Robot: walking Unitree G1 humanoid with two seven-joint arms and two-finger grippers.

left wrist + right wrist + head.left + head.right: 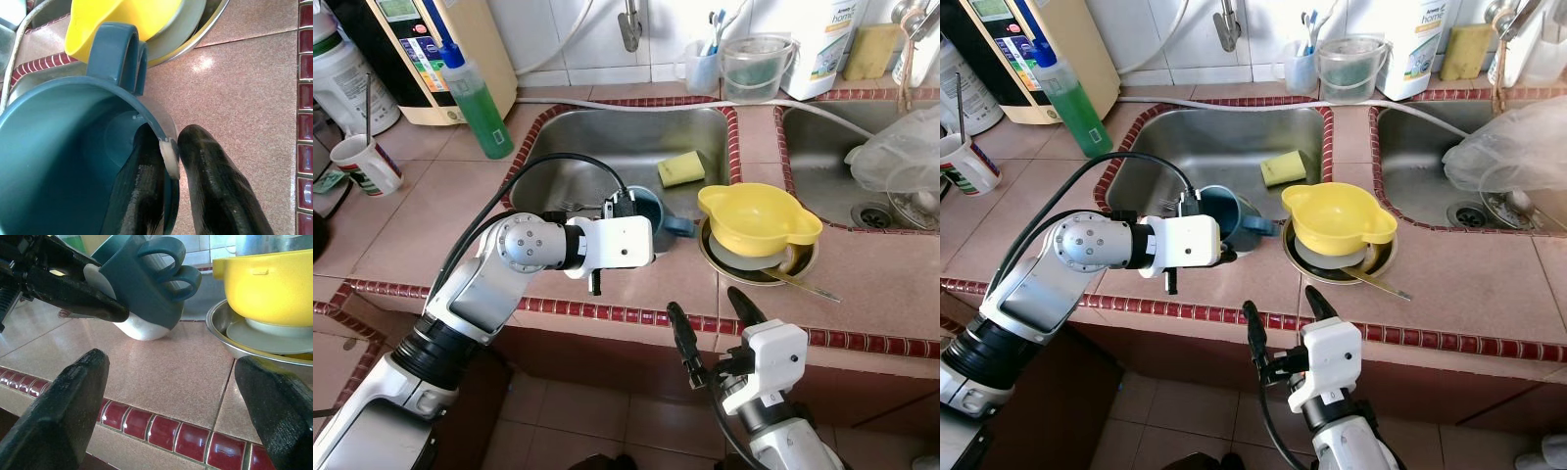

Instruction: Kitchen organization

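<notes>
The left gripper (pixel 168 161) is clamped on the rim of a teal cup (pixel 641 211), one finger inside and one outside, holding it tilted over the counter (pixel 656 284) at the near edge of the left sink (pixel 607 147). The cup's inside looks empty, and its two looped handles point right. Just right of it, a yellow bowl (pixel 759 217) sits stacked on a grey plate (pixel 744 259) inside a shallow steel dish (pixel 1381 264); a utensil handle pokes out from that dish toward the near right. A yellow sponge (pixel 680 168) lies in the left sink. The right gripper (pixel 715 328) hovers low before the counter's red-tiled edge, fingers spread wide and holding nothing. Farther back stand a green bottle (pixel 480 103), a white mug (pixel 367 164) far left, and a clear jug (pixel 756 67) by the wall.
</notes>
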